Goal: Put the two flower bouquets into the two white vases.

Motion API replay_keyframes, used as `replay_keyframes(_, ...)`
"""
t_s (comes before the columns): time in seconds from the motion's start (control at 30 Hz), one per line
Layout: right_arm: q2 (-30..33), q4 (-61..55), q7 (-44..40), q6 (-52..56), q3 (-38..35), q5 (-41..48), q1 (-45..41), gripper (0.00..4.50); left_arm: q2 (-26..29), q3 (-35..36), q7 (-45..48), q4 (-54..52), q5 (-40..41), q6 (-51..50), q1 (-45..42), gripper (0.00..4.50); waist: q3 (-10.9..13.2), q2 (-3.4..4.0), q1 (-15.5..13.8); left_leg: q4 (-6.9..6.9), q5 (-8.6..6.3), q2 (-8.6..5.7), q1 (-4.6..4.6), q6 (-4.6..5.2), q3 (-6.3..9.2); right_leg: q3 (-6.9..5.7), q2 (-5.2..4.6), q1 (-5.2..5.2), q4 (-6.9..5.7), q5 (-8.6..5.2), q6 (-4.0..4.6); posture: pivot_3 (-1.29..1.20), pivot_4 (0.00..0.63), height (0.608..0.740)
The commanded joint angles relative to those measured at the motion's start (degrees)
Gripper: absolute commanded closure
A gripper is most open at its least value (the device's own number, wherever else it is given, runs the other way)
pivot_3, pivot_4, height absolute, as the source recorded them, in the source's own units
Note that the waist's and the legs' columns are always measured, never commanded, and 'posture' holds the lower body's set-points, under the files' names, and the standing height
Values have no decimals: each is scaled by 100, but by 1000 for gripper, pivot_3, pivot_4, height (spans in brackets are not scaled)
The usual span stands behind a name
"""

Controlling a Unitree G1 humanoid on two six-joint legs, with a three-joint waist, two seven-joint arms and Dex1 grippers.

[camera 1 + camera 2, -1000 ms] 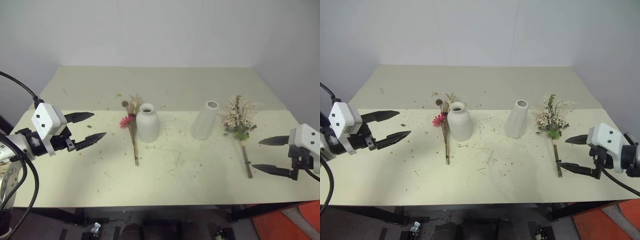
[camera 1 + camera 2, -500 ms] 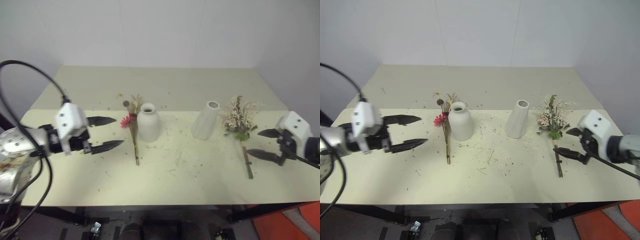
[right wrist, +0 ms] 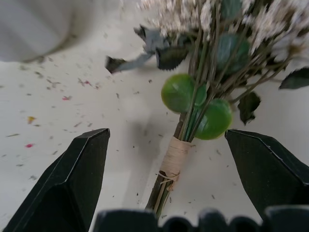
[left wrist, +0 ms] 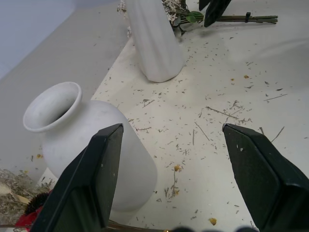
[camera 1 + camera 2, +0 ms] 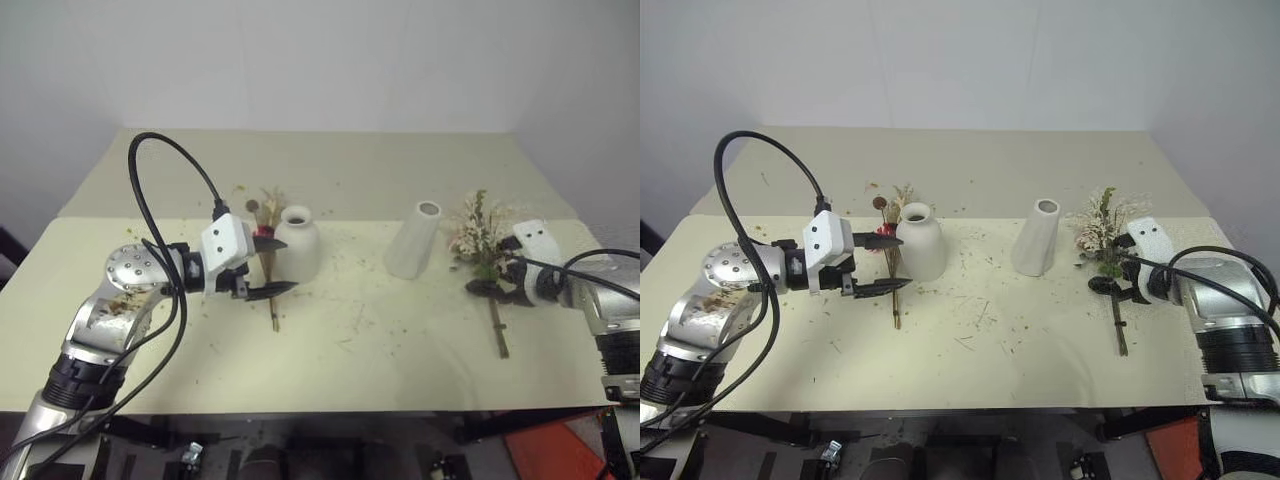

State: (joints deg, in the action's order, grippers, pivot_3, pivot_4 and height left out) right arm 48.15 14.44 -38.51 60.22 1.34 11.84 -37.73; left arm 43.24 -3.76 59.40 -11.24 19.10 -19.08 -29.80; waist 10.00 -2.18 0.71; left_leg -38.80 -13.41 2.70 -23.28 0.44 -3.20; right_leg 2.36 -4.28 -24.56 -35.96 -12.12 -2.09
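The thin brown bouquet [image 5: 272,308] with a pink-red flower lies flat just left of the squat vase [image 5: 297,245]. My left gripper [image 5: 904,262] is open, held above this bouquet and pointing toward the vase; in the left wrist view its left finger partly hides the squat vase [image 4: 72,125]. The taller cone vase [image 5: 413,240] stands to the right. Beyond it lies the cream-white bouquet [image 5: 480,232] with green leaves. My right gripper [image 3: 166,134] is open, low over that bouquet's tied stem [image 3: 174,154], one finger on each side.
The cream table [image 5: 350,170] is strewn with dried flower crumbs. A black cable [image 5: 165,200] loops above my left arm. A white wall stands behind the table's far edge.
My left gripper has swung right from the table's left side to the thin bouquet by the squat vase. My right gripper has rolled, moved in and dropped over the cream bouquet's stem.
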Motion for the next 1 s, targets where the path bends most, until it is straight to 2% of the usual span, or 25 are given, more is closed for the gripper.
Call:
replay_keyframes(0.03,-28,161,137,84,-108,-76,-196,0,-88,-54,-56,-129,-87,89,-175,947,0,0,-1,-2,0,0,2,0,0,0,0,3,-1,1,-1,0,150,740)
replay_keyframes(0.17,-123,421,338,153,-184,-98,-322,905,-115,-30,-54,-183,-112,67,-153,907,0,0,11,-2,0,0,5,0,0,0,1,5,-1,1,-1,0,150,740)
replay_keyframes(0.37,-131,540,342,244,-207,-35,-441,3179,-92,44,-88,-262,-83,41,-32,907,0,0,20,0,0,1,6,0,1,1,2,4,-2,1,-2,0,150,740)
replay_keyframes(0.47,-145,605,366,260,-203,-40,-480,4158,-88,37,-98,-258,-99,45,-21,907,0,0,20,-1,0,1,7,0,1,1,2,5,-2,1,-2,0,150,740)
replay_keyframes(0.5,-167,622,444,246,-222,-68,-497,4271,-97,27,-96,-250,-99,46,-28,907,0,0,19,0,0,1,7,0,1,1,3,5,-1,1,-2,0,150,740)
replay_keyframes(0.63,-350,780,1205,-213,-602,-255,-624,4271,-132,2,-83,-234,-83,52,-52,907,0,0,16,-1,0,1,6,0,1,1,2,5,-1,1,-2,0,150,740)
replay_keyframes(0.77,-710,471,2540,-1958,-1317,-527,-753,4271,-135,-9,-65,-144,-120,102,-93,907,0,1,21,0,0,1,3,0,1,1,2,2,-1,1,-2,0,150,740)
replay_keyframes(0.87,-994,139,2918,-3706,-1731,-481,-807,4271,-126,2,-61,-131,-131,102,-118,907,1,2,46,3,0,1,1,0,0,3,2,-4,-2,1,-3,0,150,740)
replay_keyframes(0.93,-1291,-118,3089,-3953,-2093,-107,-1090,4271,-119,12,-60,-124,-134,105,-125,907,2,3,62,6,0,2,1,0,1,3,4,-5,-3,1,-3,0,150,740)
replay_keyframes(1.0,-1653,-385,2849,-4004,-2655,790,-1366,4271,-107,33,-52,-139,-124,114,-101,907,2,3,104,5,0,4,2,0,2,4,5,-5,-7,2,-3,0,150,740)
